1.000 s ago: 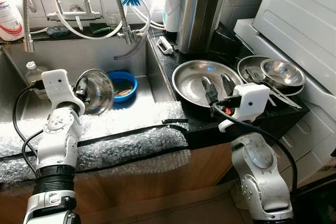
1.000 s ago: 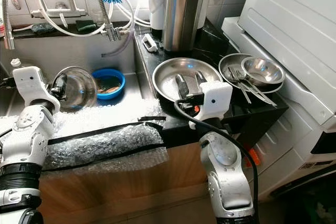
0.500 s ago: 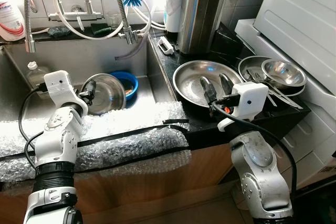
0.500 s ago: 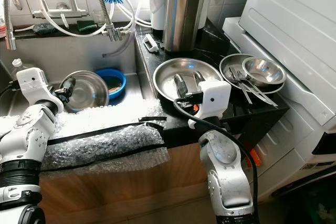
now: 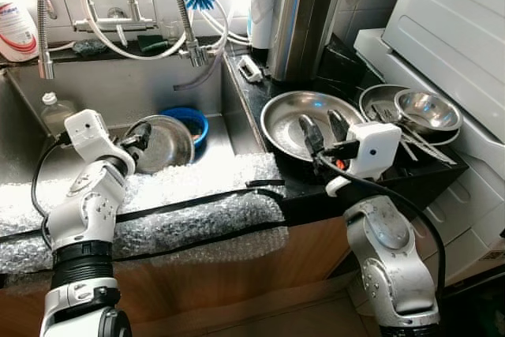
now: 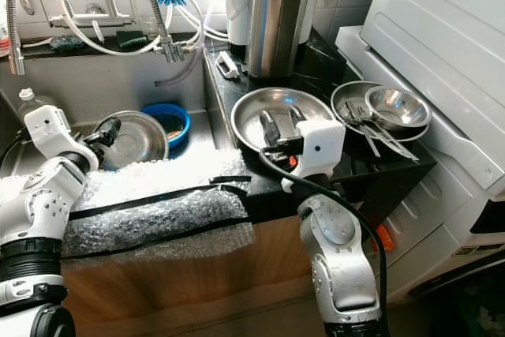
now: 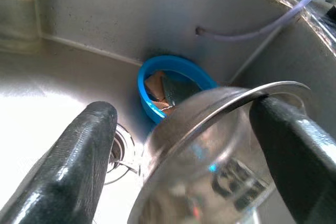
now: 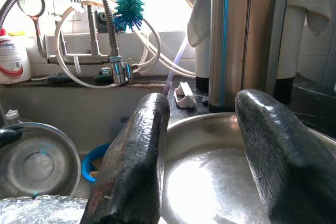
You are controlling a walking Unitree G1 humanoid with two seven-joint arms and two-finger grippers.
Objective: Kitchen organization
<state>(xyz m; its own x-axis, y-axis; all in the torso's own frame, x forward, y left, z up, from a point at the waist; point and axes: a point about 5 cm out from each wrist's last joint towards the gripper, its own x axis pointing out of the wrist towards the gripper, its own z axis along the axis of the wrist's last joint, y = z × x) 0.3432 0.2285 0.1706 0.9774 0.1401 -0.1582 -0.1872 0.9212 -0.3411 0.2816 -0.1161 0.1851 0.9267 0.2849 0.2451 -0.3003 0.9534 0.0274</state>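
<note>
Only the left gripper (image 7: 184, 166) is busy: it reaches into the steel sink (image 5: 102, 88), fingers spread around a steel bowl (image 5: 166, 142) and touching its rim, the bowl tilted on edge against the blue bowl (image 5: 189, 120). Over on the black counter (image 5: 260, 92), the right gripper (image 5: 322, 130) hovers above the big steel pan (image 5: 286, 120), fingers parted, holding nothing. Bubble wrap (image 5: 189, 195) lines the sink's front edge.
</note>
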